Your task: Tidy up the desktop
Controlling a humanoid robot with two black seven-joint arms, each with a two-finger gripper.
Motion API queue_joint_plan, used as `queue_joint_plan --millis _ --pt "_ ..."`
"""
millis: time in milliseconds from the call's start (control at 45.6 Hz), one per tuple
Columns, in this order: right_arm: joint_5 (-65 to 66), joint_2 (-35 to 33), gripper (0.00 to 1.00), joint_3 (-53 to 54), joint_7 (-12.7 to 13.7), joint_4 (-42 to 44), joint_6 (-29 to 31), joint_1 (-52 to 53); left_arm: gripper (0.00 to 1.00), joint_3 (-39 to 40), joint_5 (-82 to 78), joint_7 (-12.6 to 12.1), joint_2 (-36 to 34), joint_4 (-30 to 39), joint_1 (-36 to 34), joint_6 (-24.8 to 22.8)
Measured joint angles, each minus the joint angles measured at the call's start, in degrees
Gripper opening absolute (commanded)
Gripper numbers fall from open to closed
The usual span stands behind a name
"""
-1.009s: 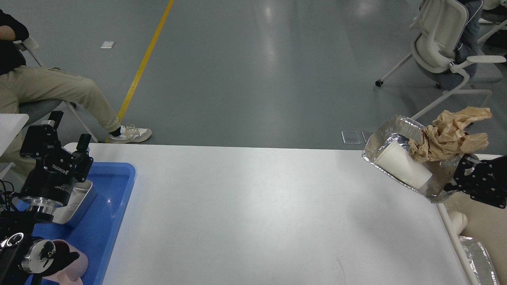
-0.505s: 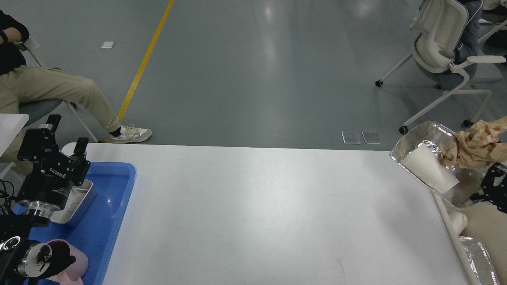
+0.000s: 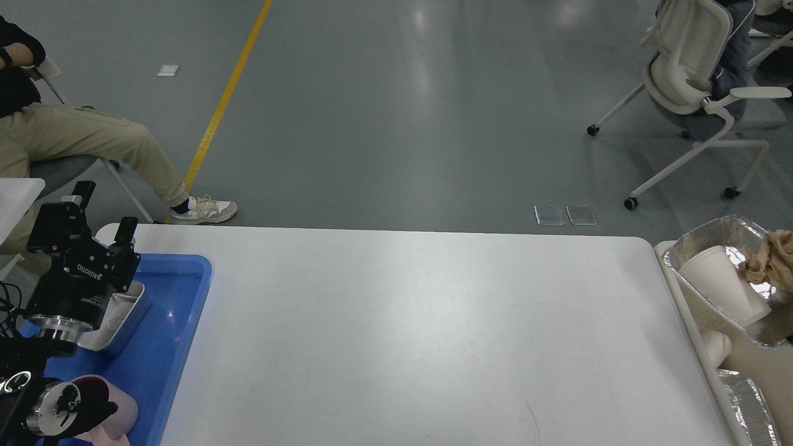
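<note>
White and smooth, the desktop spreads out to the right of our left gripper and fills much of the lower half of the head view. That gripper hangs over the blue tray at the desktop's left end, fingers spread apart with nothing between them, and just below it sits a small metal tin; a pink cup lies nearer us in the same tray.

Our right gripper is out of view, so we cannot tell how it stands. At the far right edge a foil tray hangs tilted above the cream bin, carrying a white paper cup and crumpled brown paper; whatever grips it is hidden.

We judge the desktop itself rigid, heavy and slick, nothing to lift, so loose items would slide easily on it. The foil tray looks thin and easily crushed, best pinched at its rolled rim.
</note>
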State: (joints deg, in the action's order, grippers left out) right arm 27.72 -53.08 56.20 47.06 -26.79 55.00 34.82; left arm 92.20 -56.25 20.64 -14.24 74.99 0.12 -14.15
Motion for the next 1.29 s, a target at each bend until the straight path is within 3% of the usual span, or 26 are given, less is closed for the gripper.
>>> queue_joint_plan --millis 592,658,834,943,987,1031,1294 --pt "-1.1 0.69 0.0 -0.04 -0.22 13.48 0.0 -0.68 0.97 -0.31 0.09 0.98 -0.17 -0.44 0.5 0.0" --pt "-1.1 0.7 0.04 -0.04 -0.22 14.32 0.0 -0.7 0.97 -0.42 0.09 0.98 -0.13 -0.45 0.5 0.0" --pt "-1.1 0.7 0.31 -0.19 -0.22 14.92 0.0 -0.98 0.97 -0.59 0.09 0.98 -0.09 -0.49 0.43 0.0" --pt "-1.1 0.7 0.55 -0.21 -0.22 14.93 0.0 -1.23 0.97 -0.61 0.09 1.06 -0.1 -0.54 0.41 0.0" --pt "-1.1 0.7 0.73 -0.21 -0.22 14.94 0.0 -1.32 0.97 -0.61 0.09 1.11 -0.11 -0.57 0.41 0.0" --pt "-1.1 0.72 0.99 -0.21 -0.22 14.94 0.0 -1.38 0.97 -0.61 0.09 1.13 -0.14 -0.6 0.41 0.0" --pt "-1.3 1.96 1.0 -0.21 -0.15 14.95 -2.44 -1.42 0.97 -0.62 0.08 1.17 -0.27 -0.73 0.4 0.0"
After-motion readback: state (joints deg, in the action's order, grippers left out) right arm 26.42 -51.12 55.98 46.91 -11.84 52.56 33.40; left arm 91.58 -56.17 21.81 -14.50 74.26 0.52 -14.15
